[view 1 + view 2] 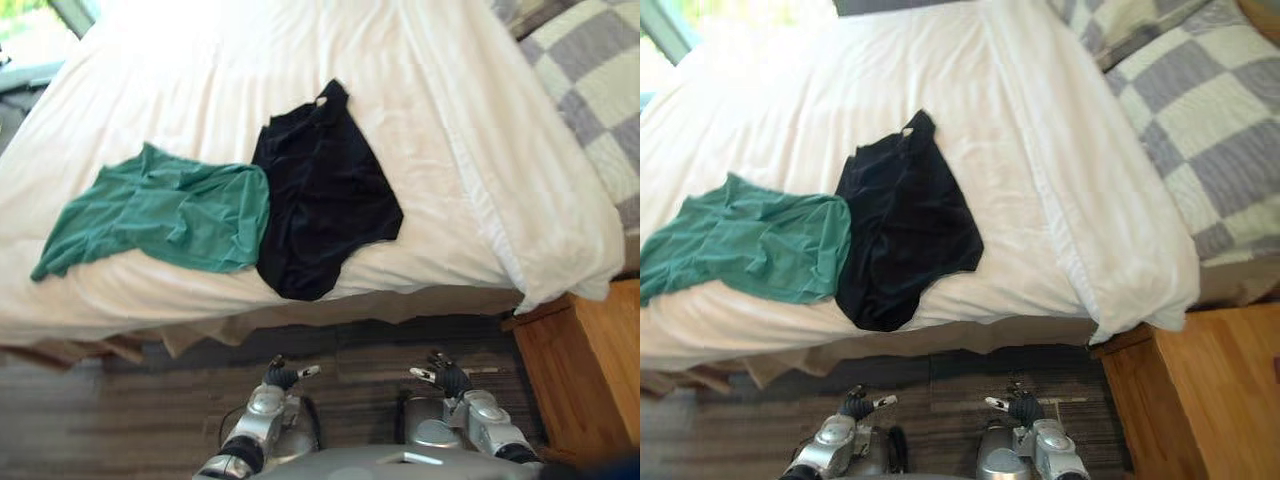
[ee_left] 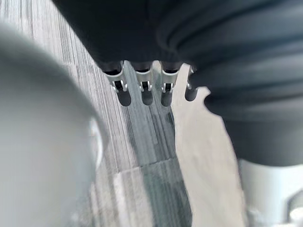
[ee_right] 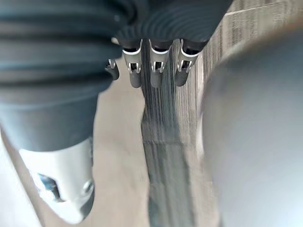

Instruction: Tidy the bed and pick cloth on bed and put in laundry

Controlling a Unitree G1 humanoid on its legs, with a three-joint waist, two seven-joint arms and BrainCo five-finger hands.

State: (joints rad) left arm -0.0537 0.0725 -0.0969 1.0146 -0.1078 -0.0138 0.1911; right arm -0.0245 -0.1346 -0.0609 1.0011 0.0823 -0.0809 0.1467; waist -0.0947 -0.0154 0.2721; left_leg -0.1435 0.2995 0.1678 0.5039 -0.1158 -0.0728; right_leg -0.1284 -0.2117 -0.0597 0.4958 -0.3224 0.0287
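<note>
A green cloth (image 1: 160, 215) lies spread near the front edge of the white bed (image 1: 300, 60), on its left side. A black cloth (image 1: 325, 200) lies just right of it, and their edges overlap. Both hands hang low in front of the bed, over the floor and apart from the cloths. My left hand (image 1: 285, 378) is below the black cloth, with its fingers (image 2: 142, 87) relaxed and holding nothing. My right hand (image 1: 445, 378) is further right, its fingers (image 3: 156, 71) also relaxed and empty.
Grey and white checked pillows lie at the bed's right end. A wooden bedside cabinet (image 1: 585, 370) stands at the lower right, close to my right arm. Grey striped carpet (image 1: 150, 420) runs along the bed's front. A window (image 1: 30, 30) is at the far left.
</note>
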